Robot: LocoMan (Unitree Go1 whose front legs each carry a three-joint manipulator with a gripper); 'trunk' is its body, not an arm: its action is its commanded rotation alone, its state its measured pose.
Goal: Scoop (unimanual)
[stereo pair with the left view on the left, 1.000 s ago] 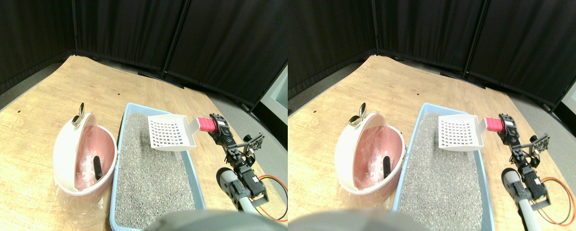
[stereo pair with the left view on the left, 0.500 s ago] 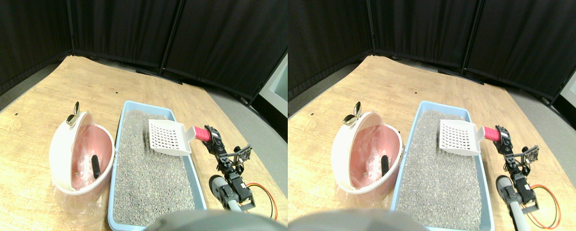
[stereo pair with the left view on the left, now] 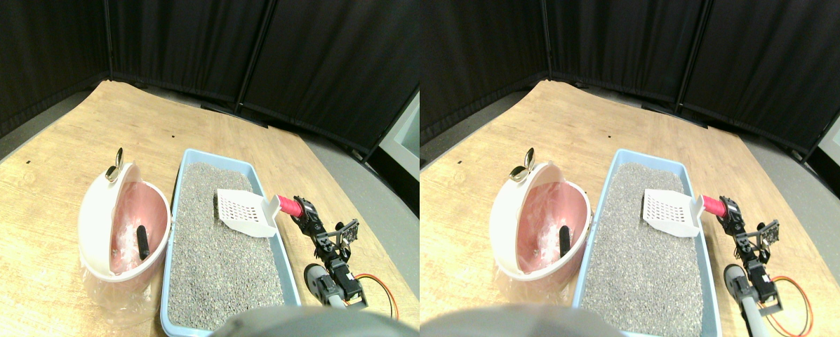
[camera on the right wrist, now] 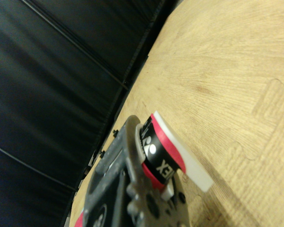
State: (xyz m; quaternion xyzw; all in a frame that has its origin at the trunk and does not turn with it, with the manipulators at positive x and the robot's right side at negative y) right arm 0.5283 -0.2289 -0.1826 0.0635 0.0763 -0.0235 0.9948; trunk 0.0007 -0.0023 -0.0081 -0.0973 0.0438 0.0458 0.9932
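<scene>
Stereo pair view: the right end effector (stereo pair with the left view on the left: 303,213) carries the white slotted scoop (stereo pair with the left view on the left: 245,211) by its pink-wrapped handle (stereo pair with the left view on the left: 290,206), the blade tilted down with its leading edge at or just above the grey litter (stereo pair with the left view on the left: 216,260) in the blue tray (stereo pair with the left view on the left: 286,263); contact cannot be confirmed. A pink-lined white bin (stereo pair with the left view on the left: 121,228) with a small black object inside stands touching the tray's left wall. Risks — a steep entry could plough litter over the near rim, or push it aside rather than lift it. Wrist view: the dark jaw frame (camera on the right wrist: 128,189) lies against the wrapped handle (camera on the right wrist: 163,153), apparently clamped on it — a loose grip would let the scoop twist under load; wooden floor (camera on the right wrist: 227,71) beyond.
</scene>
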